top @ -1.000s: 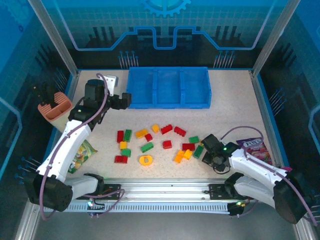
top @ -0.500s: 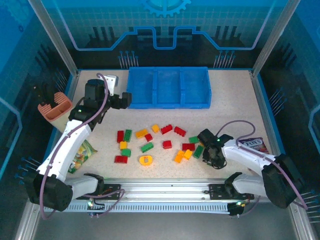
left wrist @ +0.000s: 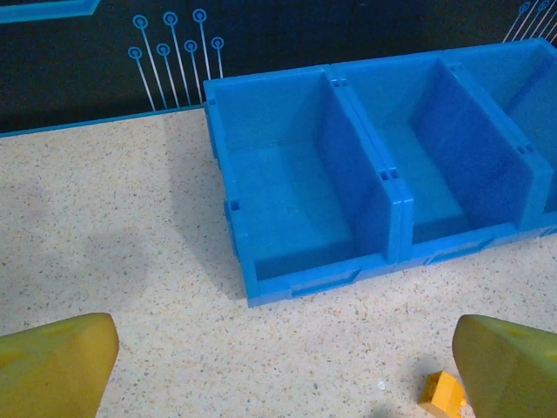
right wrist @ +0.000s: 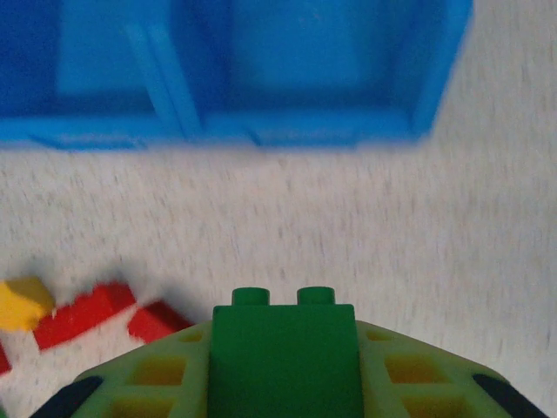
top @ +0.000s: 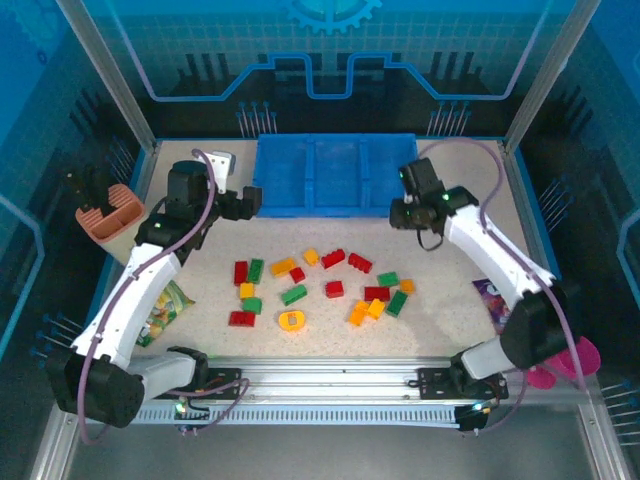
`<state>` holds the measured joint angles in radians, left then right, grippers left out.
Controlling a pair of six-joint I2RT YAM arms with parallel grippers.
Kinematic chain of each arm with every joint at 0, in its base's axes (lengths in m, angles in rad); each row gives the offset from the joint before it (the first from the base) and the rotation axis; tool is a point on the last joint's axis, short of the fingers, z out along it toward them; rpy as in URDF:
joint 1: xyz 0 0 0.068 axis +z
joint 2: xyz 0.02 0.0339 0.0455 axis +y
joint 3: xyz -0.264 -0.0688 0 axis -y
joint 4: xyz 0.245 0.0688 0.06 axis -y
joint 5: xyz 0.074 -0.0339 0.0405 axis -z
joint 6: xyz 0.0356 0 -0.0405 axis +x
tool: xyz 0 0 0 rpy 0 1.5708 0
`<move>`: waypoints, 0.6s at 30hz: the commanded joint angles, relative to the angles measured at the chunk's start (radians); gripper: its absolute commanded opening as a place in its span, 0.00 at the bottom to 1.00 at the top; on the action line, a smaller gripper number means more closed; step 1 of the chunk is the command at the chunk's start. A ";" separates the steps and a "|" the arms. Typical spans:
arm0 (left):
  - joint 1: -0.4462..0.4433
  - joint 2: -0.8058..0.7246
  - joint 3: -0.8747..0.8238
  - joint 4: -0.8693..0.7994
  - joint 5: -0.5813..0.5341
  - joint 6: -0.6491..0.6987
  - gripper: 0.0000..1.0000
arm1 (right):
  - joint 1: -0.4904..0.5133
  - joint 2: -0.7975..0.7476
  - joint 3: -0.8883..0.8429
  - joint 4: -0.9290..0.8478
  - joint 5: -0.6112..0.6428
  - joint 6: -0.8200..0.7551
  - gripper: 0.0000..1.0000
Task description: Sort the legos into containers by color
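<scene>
Right gripper point(top: 408, 208): clamped on a green brick point(right wrist: 283, 348). The brick sits square between the jaws, its two studs pointing forward.

What your drop turns on: the blue tray point(top: 300, 208) lies straight ahead of the right gripper, just beyond it, with its long side running left to right across the table point(top: 460, 250). The right compartment point(top: 390, 175) is the one directly in front, and its near wall is between the brick and the floor of the bin. My read is that you need to go forward over that wall before you let go.

Left gripper point(top: 248, 200): spread wide and carrying nothing, at the tray's left front corner. The right arm is the nearer one to the right compartment.

The top view is too coarse to tell what the right jaws carry; the right wrist view settles it. The top view gives the loose bricks point(top: 333, 289) on the table, well behind the gripper. All three compartments look bare from above.
</scene>
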<state>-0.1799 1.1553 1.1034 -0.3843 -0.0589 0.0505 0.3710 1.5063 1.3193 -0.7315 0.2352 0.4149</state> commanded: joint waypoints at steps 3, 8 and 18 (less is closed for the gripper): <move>-0.003 -0.034 0.014 -0.010 -0.030 0.041 0.99 | -0.072 0.252 0.227 0.097 -0.010 -0.214 0.24; -0.003 -0.043 0.017 -0.021 -0.047 0.059 0.99 | -0.111 0.493 0.441 0.103 -0.033 -0.227 0.24; -0.003 -0.048 0.023 -0.029 -0.053 0.068 0.99 | -0.142 0.706 0.626 0.075 -0.057 -0.217 0.29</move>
<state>-0.1799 1.1282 1.1034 -0.3988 -0.0937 0.0929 0.2398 2.1983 1.8973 -0.6384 0.1997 0.2111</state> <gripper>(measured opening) 0.994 0.336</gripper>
